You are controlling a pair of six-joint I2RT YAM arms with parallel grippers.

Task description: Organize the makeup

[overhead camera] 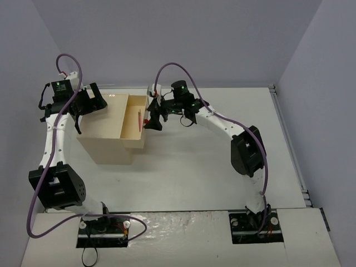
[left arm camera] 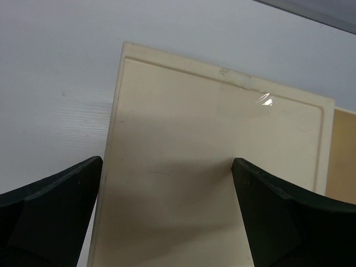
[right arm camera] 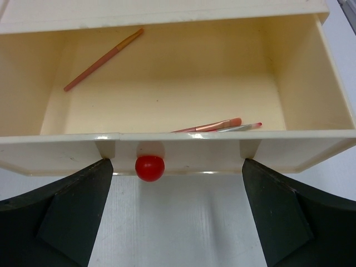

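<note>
While my right gripper (right arm camera: 178,181) hangs with fingers spread wide just right of the red knob (right arm camera: 150,168), the cream drawer (right arm camera: 311,150) stands open on the right side of the box (left arm camera: 211,139). One reddish pencil (right arm camera: 103,59) lies alone inside the drawer, and two more pencils (right arm camera: 214,126) rest against its right wall. My left gripper (left arm camera: 167,167), also spread, hovers over the box top.

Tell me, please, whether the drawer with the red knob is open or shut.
Open: the drawer stands pulled out of the box, its inside showing, pencils lying in it.
</note>
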